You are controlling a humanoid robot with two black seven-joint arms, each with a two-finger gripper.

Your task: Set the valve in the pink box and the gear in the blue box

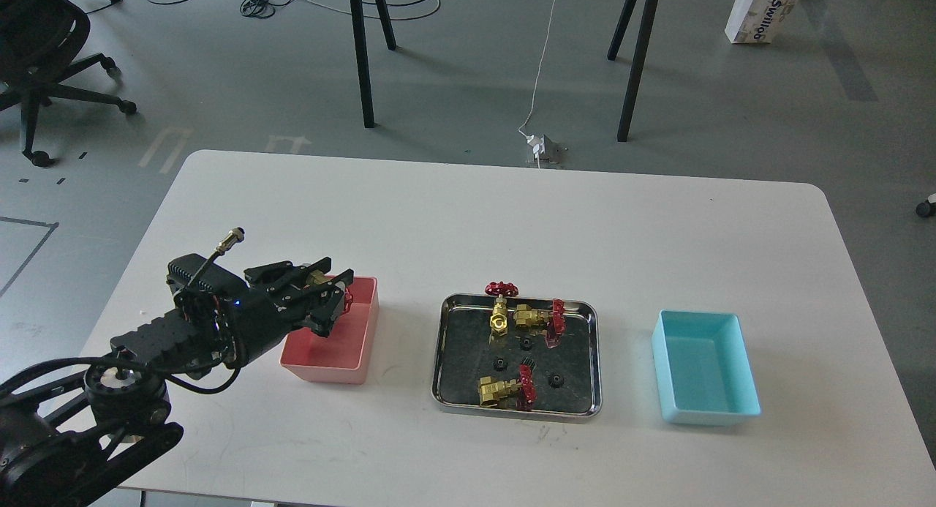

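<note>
Nearest the lens, black left arm, reaching up from lower left; left gripper (pixel 333 291) over the far-left end of the salmon-pink box (pixel 358 346), fingers clamped on a brass valve (pixel 330 287), gold body toward the arm, dark-red handwheel toward the steel tray, long axis roughly level, left to right. Right of the pink box, apart from it, shiny steel tray (pixel 594 361) with rounded corners and raised rim. Inside: three more brass valves, one upright at the far rim (pixel 501 309), one lying beside it (pixel 537 318), one lying near the front rim (pixel 504 390). Between them, tiny black toothed gears, one (pixel 556 380) right of the front valve. Right of the tray, light cyan-blue box (pixel 742 375), plain sloping plastic walls. All on a white rounded table (pixel 468 222).
</note>
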